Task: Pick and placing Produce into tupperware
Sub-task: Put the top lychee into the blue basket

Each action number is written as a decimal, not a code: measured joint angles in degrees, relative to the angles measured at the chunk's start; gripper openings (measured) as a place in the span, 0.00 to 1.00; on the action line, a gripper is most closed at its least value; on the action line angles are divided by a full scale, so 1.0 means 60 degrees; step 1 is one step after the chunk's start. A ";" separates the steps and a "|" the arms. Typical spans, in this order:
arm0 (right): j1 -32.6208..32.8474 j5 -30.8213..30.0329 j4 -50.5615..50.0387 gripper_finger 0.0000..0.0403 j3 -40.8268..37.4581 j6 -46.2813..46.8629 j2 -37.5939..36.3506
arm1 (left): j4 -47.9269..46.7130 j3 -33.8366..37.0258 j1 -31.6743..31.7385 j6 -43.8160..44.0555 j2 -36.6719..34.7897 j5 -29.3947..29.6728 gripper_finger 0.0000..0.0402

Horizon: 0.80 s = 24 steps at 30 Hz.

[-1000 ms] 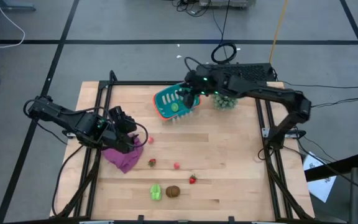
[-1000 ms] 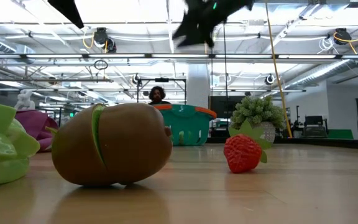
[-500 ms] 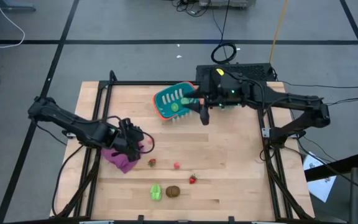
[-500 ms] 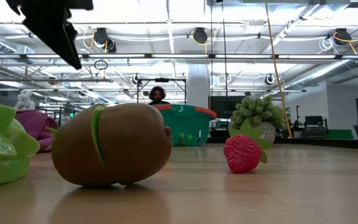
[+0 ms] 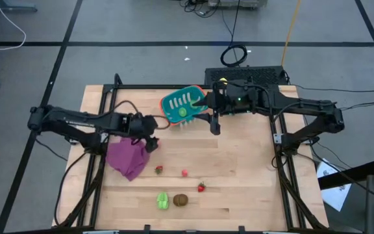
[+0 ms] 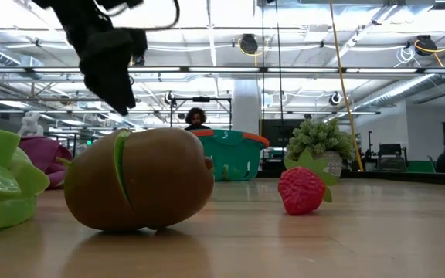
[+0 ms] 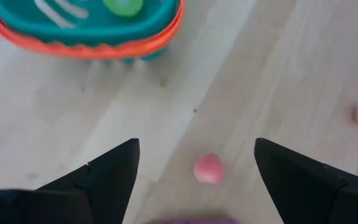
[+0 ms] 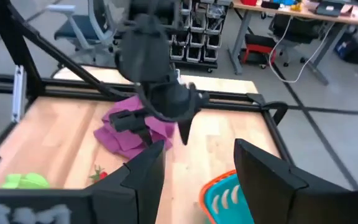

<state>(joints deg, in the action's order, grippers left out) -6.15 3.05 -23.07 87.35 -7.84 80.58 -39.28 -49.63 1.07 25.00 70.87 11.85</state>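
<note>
The teal basket (image 5: 182,106) stands at the table's far middle with two light green pieces (image 5: 182,112) inside. My left gripper (image 5: 151,140) hangs open above the table between the basket and the purple cloth (image 5: 127,156). In its wrist view a small red piece (image 7: 208,169) lies on the table below the gap between its fingers (image 7: 196,144). My right gripper (image 5: 214,123) is part open and empty, above the basket's right side. A light green piece (image 5: 163,200), the brown oval (image 5: 181,200) and three small red pieces (image 5: 184,173) lie near the front.
A spiky pale-green plant (image 6: 319,139) stands at the far right, beside the basket (image 6: 232,154). The purple cloth lies crumpled at the left. The bare wood between the basket and the front pieces is open. People show in the room beyond the table.
My left gripper has gone from above the purple cloth toward the table's right and far side, toward the basket, and now hangs over a small red piece. My right gripper has drawn back over the basket toward the right and near side, then kept still.
</note>
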 joint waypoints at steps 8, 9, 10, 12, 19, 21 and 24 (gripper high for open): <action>0.0000 0.0003 -0.0061 0.45 0.0000 -0.0142 -0.0004 | -0.0210 0.0007 0.0525 0.0545 0.1114 -0.1801 0.81; 0.0001 0.0001 -0.0083 0.45 0.0000 -0.0097 -0.0006 | -0.0191 0.0002 0.0480 0.0658 0.1267 -0.1903 0.81; 0.0000 0.0004 -0.0089 0.45 0.0000 0.0009 -0.0007 | -0.0236 0.0002 0.0446 0.0689 0.1384 -0.1961 0.81; 0.0000 0.0004 -0.0093 0.45 0.0000 0.0299 -0.0007 | -0.0330 0.0006 0.0326 0.0763 0.1596 -0.1973 0.81; 0.0036 0.0004 -0.0064 0.45 0.0000 0.0848 -0.0004 | -0.0076 -0.0009 0.0041 0.0871 0.1982 -0.1938 0.81; 0.0038 0.0004 -0.0021 0.45 0.0000 0.0856 -0.0007 | -0.0086 0.0010 0.0003 0.0893 0.1971 -0.1858 0.81; 0.0040 0.0004 -0.0004 0.45 0.0000 0.0845 -0.0007 | 0.0059 -0.0008 -0.0017 0.0888 0.2109 -0.1632 0.81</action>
<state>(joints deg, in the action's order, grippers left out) -5.91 3.07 -23.09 87.35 -2.76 80.53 -38.92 -49.67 0.97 30.33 83.52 2.06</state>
